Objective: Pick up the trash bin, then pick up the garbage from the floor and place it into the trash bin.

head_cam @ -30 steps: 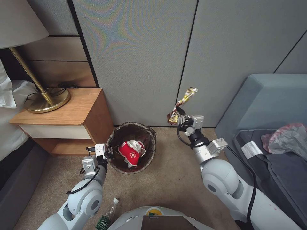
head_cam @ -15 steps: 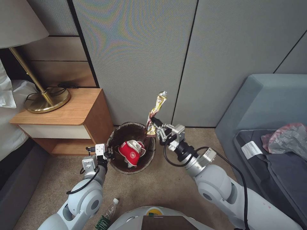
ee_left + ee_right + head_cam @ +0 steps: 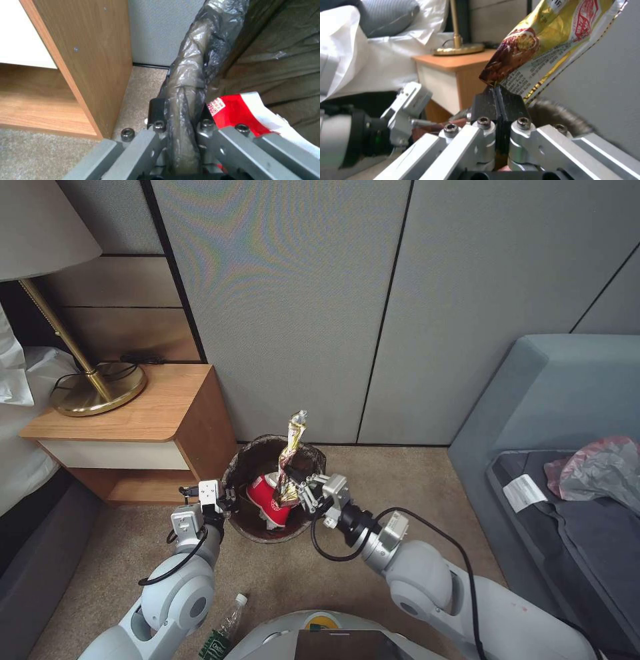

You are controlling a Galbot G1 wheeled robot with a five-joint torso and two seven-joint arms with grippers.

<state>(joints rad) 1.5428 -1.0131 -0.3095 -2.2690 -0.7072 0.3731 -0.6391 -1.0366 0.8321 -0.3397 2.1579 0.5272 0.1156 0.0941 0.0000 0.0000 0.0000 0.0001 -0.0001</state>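
The trash bin (image 3: 237, 465), lined with a dark bag, stands on the carpet beside the nightstand. My left gripper (image 3: 225, 501) is shut on its near-left rim; the left wrist view shows the liner-covered rim (image 3: 186, 82) pinched in the gripper (image 3: 180, 112). A crushed red-and-white cup (image 3: 270, 501) (image 3: 240, 112) lies inside. My right gripper (image 3: 298, 491) (image 3: 499, 100) is shut on the lower corner of a golden snack wrapper (image 3: 291, 457) (image 3: 550, 42), which stands upright over the bin's right side. A small plastic bottle (image 3: 225, 625) lies on the floor near my base.
A wooden nightstand (image 3: 133, 427) with a brass lamp (image 3: 100, 388) stands left of the bin, with a bed (image 3: 20, 400) beyond it. A blue-grey sofa (image 3: 553, 393) on the right holds a crumpled pink-grey bag (image 3: 600, 463). Grey wall panels (image 3: 300, 313) close off the back.
My right arm has swung left and down with the wrapper, from near the wall to over the bin's opening. The left gripper and the bin have stayed put.
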